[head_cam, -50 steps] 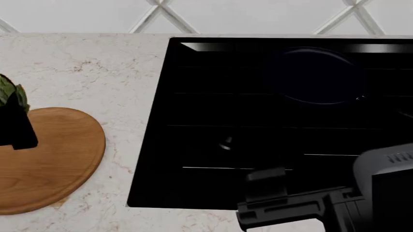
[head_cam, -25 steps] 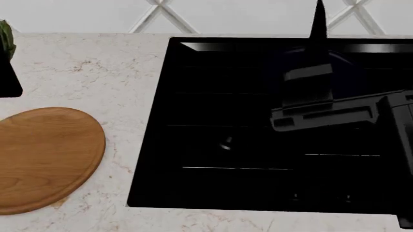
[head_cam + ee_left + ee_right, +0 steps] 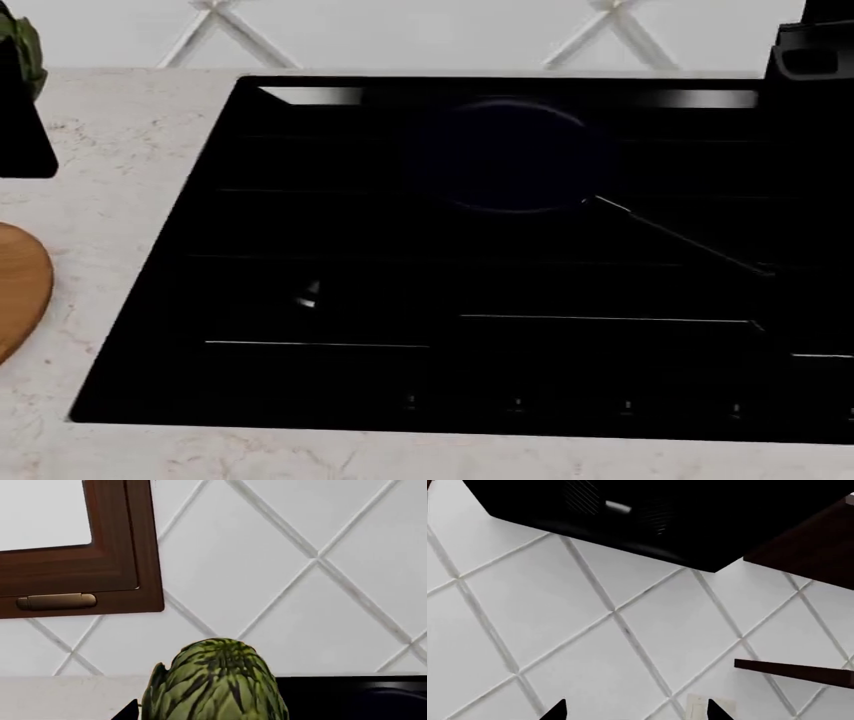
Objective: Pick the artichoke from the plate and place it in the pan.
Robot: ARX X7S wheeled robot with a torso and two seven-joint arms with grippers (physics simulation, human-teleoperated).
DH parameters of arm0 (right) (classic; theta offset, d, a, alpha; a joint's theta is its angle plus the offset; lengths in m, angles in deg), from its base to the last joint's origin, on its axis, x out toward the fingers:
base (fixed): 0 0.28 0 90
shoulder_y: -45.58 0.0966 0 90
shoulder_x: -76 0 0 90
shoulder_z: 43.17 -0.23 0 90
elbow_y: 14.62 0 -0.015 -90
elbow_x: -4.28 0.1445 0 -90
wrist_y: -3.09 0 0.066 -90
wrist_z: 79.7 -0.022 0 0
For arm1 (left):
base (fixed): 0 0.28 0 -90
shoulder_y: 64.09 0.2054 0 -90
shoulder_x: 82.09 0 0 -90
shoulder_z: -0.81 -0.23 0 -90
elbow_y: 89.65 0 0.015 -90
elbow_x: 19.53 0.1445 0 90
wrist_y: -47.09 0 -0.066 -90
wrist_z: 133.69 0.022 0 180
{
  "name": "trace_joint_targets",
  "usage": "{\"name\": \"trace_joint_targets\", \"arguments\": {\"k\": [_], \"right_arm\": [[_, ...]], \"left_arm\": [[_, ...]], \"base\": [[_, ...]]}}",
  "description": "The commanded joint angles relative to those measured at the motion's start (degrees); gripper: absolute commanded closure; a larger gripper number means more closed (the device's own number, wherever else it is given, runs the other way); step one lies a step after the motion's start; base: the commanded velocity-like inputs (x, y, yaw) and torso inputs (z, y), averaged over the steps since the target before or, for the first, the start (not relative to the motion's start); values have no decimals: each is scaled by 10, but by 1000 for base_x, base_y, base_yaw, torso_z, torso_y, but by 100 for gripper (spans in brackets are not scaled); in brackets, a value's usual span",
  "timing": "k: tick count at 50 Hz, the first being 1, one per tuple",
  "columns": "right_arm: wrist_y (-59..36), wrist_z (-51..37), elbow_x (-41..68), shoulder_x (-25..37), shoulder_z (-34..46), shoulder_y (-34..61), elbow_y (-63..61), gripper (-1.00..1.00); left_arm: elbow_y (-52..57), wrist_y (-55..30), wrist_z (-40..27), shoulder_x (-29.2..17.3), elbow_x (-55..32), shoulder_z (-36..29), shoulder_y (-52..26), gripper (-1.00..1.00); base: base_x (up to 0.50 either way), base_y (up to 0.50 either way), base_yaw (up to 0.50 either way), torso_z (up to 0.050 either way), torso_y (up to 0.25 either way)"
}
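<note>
The left gripper (image 3: 24, 130) is clenched on the artichoke (image 3: 215, 684), holding it in the air above the marble counter (image 3: 120, 210) near the bench's back-left edge, well clear of the plate (image 3: 20, 290), whose rim shows at the left edge. The right gripper (image 3: 635, 711) has its two dark fingertips (image 3: 555, 711) spread apart with nothing between them, facing the diamond-tiled wall (image 3: 560, 630); in the head view only a dark part of that arm shows at the back-right corner. The pan (image 3: 514, 155) sits on the black cooktop (image 3: 400, 300) toward the back, its thin handle (image 3: 681, 237) reaching toward the right front.
</note>
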Motion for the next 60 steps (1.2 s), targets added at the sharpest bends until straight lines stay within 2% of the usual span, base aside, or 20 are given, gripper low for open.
{"name": "trace_joint_targets", "arguments": {"k": [1, 14, 28, 43, 60], "right_arm": [[5, -1, 5, 10, -10, -7, 3, -100], [10, -8, 8, 10, -9, -15, 0, -100], [17, 8, -24, 10, 7, -18, -4, -100], [28, -5, -9, 11, -10, -25, 2, -100], [28, -9, -12, 10, 6, -9, 6, -100]], "left_arm": [[6, -5, -15, 0, -11, 6, -5, 100], [1, 0, -13, -4, -12, 5, 0, 100], [-6, 6, -12, -3, -11, -3, -2, 100], [-1, 3, -15, -7, -17, 1, -3, 100], [-3, 2, -14, -12, -21, -5, -9, 100]], "base": [[0, -500, 0, 0, 0], [0, -492, 0, 0, 1], [0, 0, 0, 0, 1], [-1, -125, 0, 1, 1], [500, -28, 0, 0, 2]]}}
